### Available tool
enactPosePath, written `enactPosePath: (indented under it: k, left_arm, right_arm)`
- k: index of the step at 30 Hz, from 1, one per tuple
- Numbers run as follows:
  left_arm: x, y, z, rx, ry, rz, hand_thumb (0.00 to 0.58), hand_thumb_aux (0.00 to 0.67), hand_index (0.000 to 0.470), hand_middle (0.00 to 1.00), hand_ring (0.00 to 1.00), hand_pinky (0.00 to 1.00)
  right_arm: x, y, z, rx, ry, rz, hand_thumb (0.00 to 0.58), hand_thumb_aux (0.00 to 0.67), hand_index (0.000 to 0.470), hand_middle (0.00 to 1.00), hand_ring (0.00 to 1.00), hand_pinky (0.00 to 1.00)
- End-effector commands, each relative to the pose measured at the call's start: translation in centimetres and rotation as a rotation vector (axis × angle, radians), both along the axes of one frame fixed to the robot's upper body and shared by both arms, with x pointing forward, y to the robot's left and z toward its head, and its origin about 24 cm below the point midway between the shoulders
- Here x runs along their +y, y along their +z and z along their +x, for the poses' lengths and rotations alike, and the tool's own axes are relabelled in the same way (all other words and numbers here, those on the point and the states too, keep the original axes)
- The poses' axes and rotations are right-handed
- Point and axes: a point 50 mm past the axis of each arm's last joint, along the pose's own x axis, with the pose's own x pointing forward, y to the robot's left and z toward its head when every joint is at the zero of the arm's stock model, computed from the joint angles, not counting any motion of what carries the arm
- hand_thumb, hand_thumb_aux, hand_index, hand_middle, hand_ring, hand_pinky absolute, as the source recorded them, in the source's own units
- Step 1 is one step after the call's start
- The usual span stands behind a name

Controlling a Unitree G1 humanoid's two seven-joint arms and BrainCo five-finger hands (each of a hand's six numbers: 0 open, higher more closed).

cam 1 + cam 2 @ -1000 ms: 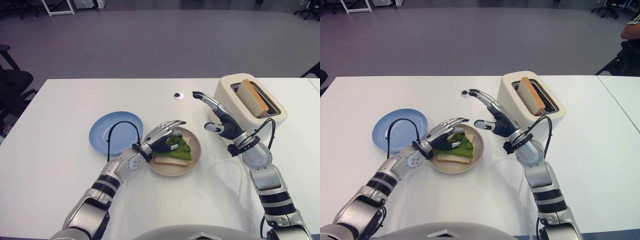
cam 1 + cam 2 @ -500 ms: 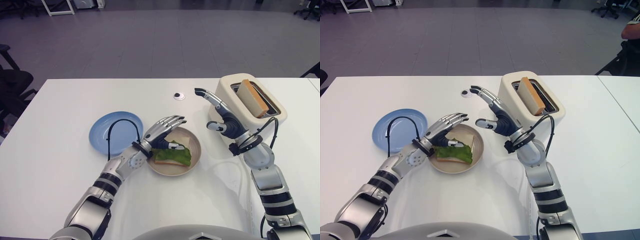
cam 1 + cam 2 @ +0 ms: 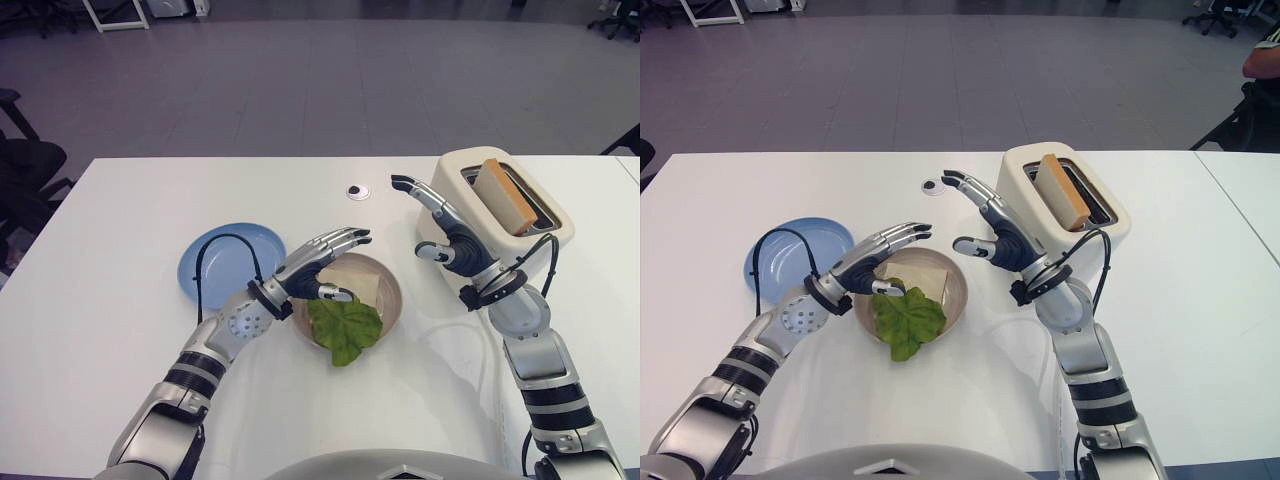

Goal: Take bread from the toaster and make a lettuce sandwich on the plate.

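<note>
White table [image 3: 120, 200], tan plate [image 3: 392, 290] at centre. We note the lettuce leaf [image 3: 343, 325] lying partly off the bread slice [image 3: 360, 280], draped over the plate's near rim. Left hand [image 3: 305, 268] hovers above it, fingers extended, gripping nothing. Right hand [image 3: 450, 240], spread and empty, sits beside the toaster [image 3: 452, 170], where a second slice [image 3: 503, 195] stands upright in the slot. Our judgement: slide the leaf squarely onto the bread before capping.

Silver jointed arms, black cables, metallic robot hand [image 3: 318, 268]
</note>
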Motion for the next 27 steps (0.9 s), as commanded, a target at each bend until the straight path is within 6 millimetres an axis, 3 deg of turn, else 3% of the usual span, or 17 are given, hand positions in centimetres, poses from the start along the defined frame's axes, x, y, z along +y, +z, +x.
enactPosePath:
  k: [1, 2, 5, 6, 11, 22, 23, 24, 25, 27]
  left_arm:
    - [1.5, -2.5, 0.0, 0.045, 0.056, 0.200, 0.322, 0.223, 0.157, 0.00, 0.00, 0.00]
    - [1.7, -3.1, 0.2, 0.048, 0.072, 0.245, 0.447, 0.349, 0.245, 0.00, 0.00, 0.00]
    - [1.7, -4.1, 0.3, 0.047, 0.087, 0.304, 0.550, 0.518, 0.363, 0.00, 0.00, 0.00]
    - [1.6, -4.3, 0.3, 0.047, 0.083, 0.308, 0.580, 0.670, 0.470, 0.00, 0.00, 0.00]
    - [0.9, -4.7, -0.2, 0.054, 0.037, 0.298, 0.580, 0.670, 0.470, 0.00, 0.00, 0.00]
    - [0.9, -2.7, 0.1, -0.005, 0.046, 0.162, 0.580, 0.670, 0.470, 0.00, 0.00, 0.00]
    - [1.0, -2.5, 0.1, -0.008, 0.053, 0.152, 0.536, 0.486, 0.341, 0.00, 0.00, 0.00]
    - [1.1, -2.4, 0.2, -0.011, 0.060, 0.146, 0.087, 0.053, 0.037, 0.00, 0.00, 0.00]
    - [1.2, -2.3, 0.3, -0.013, 0.066, 0.143, 0.000, 0.000, 0.000, 0.00, 0.00, 0.00]
    - [1.4, -2.2, 0.2, -0.013, 0.071, 0.143, 0.000, 0.000, 0.000, 0.00, 0.00, 0.00]
  right_arm:
    - [-0.1, 0.0, 0.1, 0.005, 0.002, -0.002, 0.000, 0.000, 0.000, 0.00, 0.00, 0.00]
    - [0.0, -0.1, 0.1, 0.007, 0.003, -0.003, 0.000, 0.000, 0.000, 0.00, 0.00, 0.00]
    - [0.0, -0.2, 0.1, 0.012, 0.006, -0.005, 0.000, 0.000, 0.000, 0.00, 0.00, 0.00]
    - [0.0, -0.2, 0.1, 0.012, 0.007, -0.005, 0.000, 0.000, 0.000, 0.00, 0.00, 0.00]
    - [0.0, -0.2, 0.0, 0.015, 0.008, -0.007, 0.000, 0.000, 0.000, 0.00, 0.00, 0.00]
    - [0.0, -0.4, 0.1, 0.018, 0.007, -0.004, 0.000, 0.000, 0.000, 0.00, 0.00, 0.00]
    - [0.1, -0.4, 0.1, 0.019, 0.007, -0.004, 0.000, 0.000, 0.000, 0.00, 0.00, 0.00]
    - [0.1, -0.4, 0.1, 0.019, 0.007, -0.004, 0.000, 0.000, 0.000, 0.00, 0.00, 0.00]
    - [0.1, -0.4, 0.1, 0.019, 0.007, -0.004, 0.000, 0.000, 0.000, 0.00, 0.00, 0.00]
    - [0.1, -0.4, 0.1, 0.019, 0.007, -0.004, 0.000, 0.000, 0.000, 0.00, 0.00, 0.00]
